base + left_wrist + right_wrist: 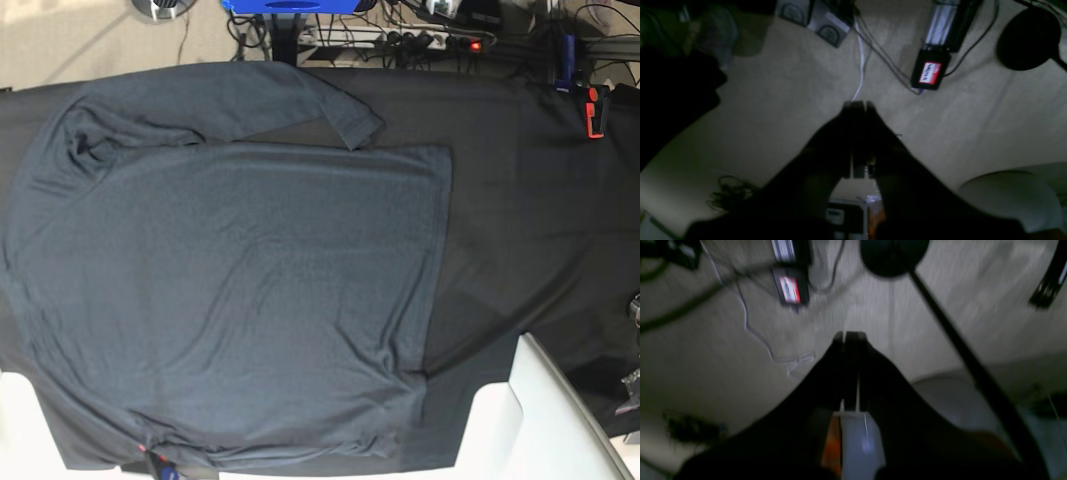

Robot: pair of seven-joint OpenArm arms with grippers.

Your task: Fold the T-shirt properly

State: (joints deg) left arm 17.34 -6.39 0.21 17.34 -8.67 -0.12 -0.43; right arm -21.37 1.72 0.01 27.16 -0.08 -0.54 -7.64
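The T-shirt (230,290) lies spread flat across the black tablecloth (530,200), filling the left and middle of the base view. Its hem edge runs down near the middle of the table, and one long sleeve (250,105) is folded across the top, its cuff resting near the shirt's upper corner.

Neither gripper is anywhere near it. The left gripper (858,106) has its jaws pressed together with nothing between them, and its wrist camera looks out over beige carpet (790,110), a white cable (861,63) and a black box with a red label (931,72). The right gripper (850,336) is likewise closed on nothing, pointed over the same carpet, with a round black stand base (894,255) ahead of it; that view is blurred. No part of the shirt shows in either wrist view.
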